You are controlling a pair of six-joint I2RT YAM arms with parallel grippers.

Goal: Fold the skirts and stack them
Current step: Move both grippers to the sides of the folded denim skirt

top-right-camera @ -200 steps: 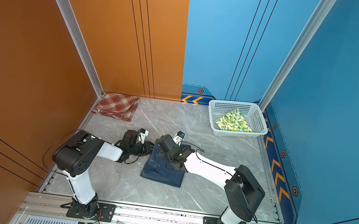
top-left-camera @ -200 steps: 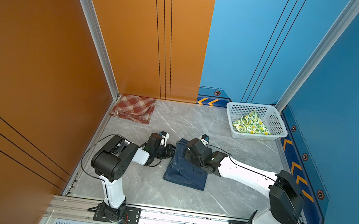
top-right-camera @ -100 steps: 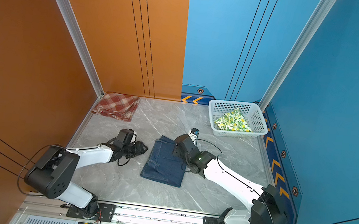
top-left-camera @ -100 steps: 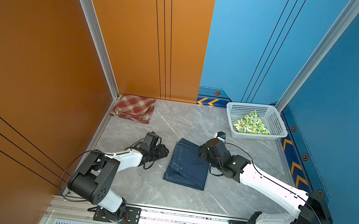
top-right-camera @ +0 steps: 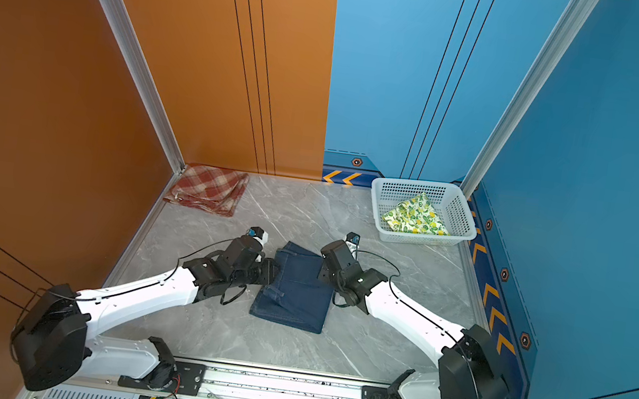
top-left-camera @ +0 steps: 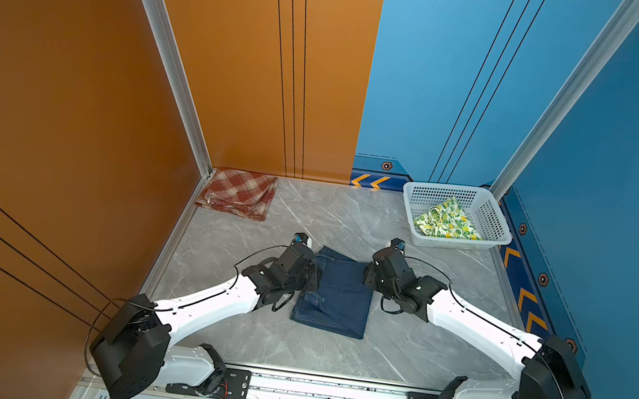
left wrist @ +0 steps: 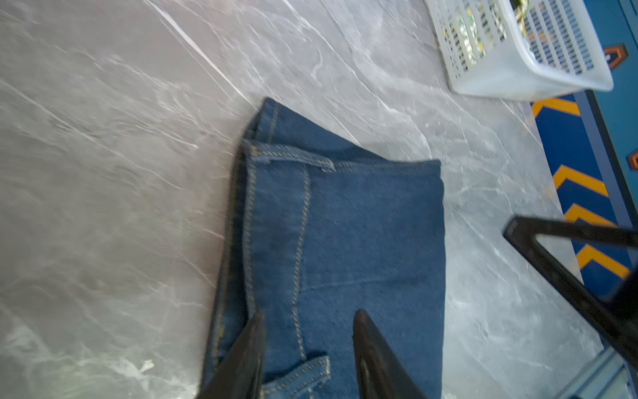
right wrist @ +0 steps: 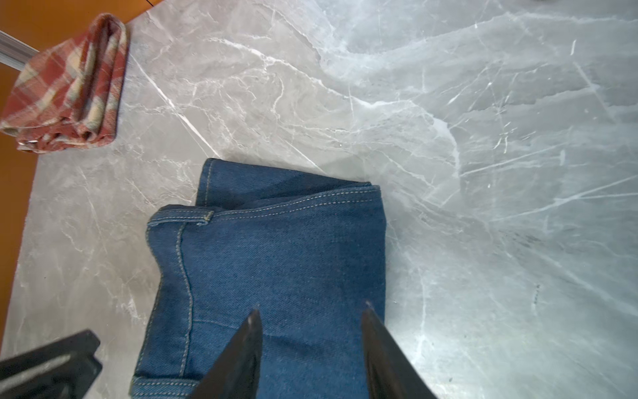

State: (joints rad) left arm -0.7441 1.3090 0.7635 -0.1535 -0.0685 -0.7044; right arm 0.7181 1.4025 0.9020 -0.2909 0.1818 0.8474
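Observation:
The dark blue denim skirt (top-left-camera: 338, 295) (top-right-camera: 297, 290) lies folded flat mid-table. My left gripper (left wrist: 309, 313) hovers open over its left edge, near a belt loop, holding nothing. On the opposite edge my right gripper (right wrist: 311, 307) is open too, with bare denim (right wrist: 276, 259) between its fingers. In both top views the wrists hide the fingertips. The red-and-cream plaid skirt (top-left-camera: 239, 194) (right wrist: 69, 86) sits folded in the far left corner. The lemon-print skirt (top-left-camera: 447, 221) (top-right-camera: 416, 217) lies inside the basket.
The white perforated basket (top-left-camera: 454, 243) (left wrist: 518, 79) stands at the far right against the blue wall. Orange and blue walls close in the grey marble table (top-left-camera: 348, 221) on three sides. A metal rail (top-left-camera: 326, 390) with the arm bases runs along the front.
The left gripper pulled off the denim skirt half a second ago and has now come back in to its left edge, while the right one has moved out to the skirt's right edge. The skirt itself has not moved.

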